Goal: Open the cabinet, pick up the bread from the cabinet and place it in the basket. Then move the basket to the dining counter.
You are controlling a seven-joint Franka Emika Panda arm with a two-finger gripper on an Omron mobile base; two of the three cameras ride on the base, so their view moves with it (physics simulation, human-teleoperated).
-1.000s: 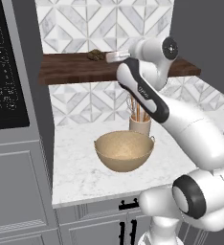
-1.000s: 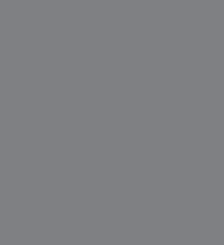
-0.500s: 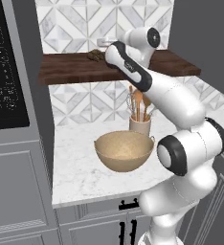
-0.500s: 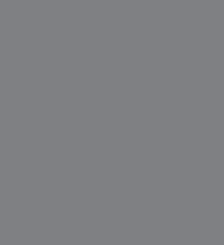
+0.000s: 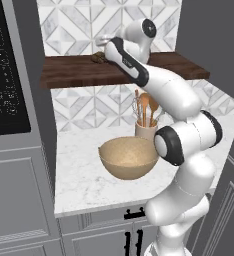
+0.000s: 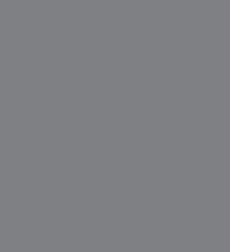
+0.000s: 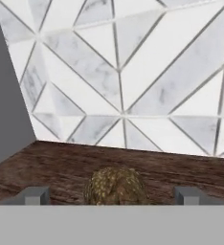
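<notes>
Left base view looks down over the arm; hand view faces the cabinet (image 7: 47, 165) closely.

So the cabinet (image 5: 79, 72) here is really just a long dark brown wooden plank with visible grain, mounted flat against the patterned tile wall above the counter. The bread (image 5: 97, 58) sits on top of it, a small lumpy dark brown-olive lump toward the back near the tiles; up close from the hand view the bread (image 7: 116, 186) looks knobbly and roundish, resting straight on the cabinet's wood (image 7: 51, 165). Down below, the basket (image 5: 128, 157) stands upright on the marble countertop, a wide round tan bowl shape with a thin rim and fine woven-looking texture, nothing visible inside it.
</notes>
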